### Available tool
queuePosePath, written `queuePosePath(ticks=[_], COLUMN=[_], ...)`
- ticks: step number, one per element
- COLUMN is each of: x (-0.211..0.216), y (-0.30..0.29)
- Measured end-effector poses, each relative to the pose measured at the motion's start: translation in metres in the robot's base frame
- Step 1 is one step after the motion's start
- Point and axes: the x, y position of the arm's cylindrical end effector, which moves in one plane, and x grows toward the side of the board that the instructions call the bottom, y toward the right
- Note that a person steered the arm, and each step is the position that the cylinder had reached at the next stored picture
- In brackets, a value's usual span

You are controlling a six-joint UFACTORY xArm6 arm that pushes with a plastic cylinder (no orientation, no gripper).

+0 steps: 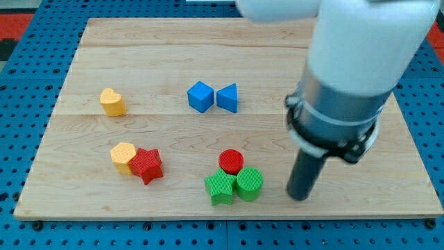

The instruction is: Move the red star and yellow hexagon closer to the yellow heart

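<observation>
Wooden board (229, 62): my upright rod's bare tip (299, 197) rests just right of the green cylinder (250, 183).

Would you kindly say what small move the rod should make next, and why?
Probably slide my tip toward the view's left, passing below the green star, to get under the red star. It and the touching yellow hexagon sit below the yellow heart, so they need pushing toward the view's top.
</observation>
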Motion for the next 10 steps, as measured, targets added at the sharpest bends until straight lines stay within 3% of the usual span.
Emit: queuePosePath(ticks=[2,4,6,8,10], x=[0.019,-0.026,-0.038,-0.057,-0.025], y=[-0.131,-0.171,-0.252,-0.257,-0.259])
